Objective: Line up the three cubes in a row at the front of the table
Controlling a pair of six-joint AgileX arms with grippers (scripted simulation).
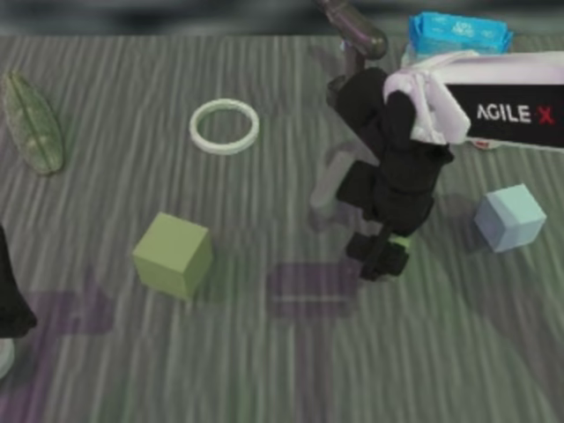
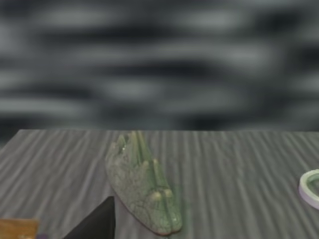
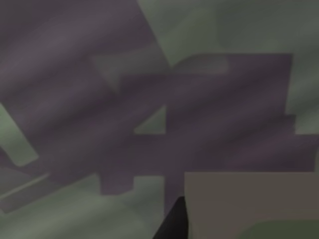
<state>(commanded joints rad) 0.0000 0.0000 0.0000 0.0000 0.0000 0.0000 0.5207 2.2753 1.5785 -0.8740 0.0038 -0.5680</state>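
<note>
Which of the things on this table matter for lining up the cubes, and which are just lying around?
For the job: olive cube; lavender cube; small green cube, apparently held in the right gripper; table.
Lying about: leaf; ring; blue packet.
The left arm sits idle at the table's left edge.

Olive-green cube (image 1: 173, 254), pale lavender-blue cube (image 1: 510, 217), grey streaky table (image 1: 264, 370).

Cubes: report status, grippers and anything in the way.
Right gripper mid-table, carrying small green cube. Left arm parked at left edge. Large olive cube front-left, pale blue cube right, no row yet. White ring and leaf lie behind, clear.
</note>
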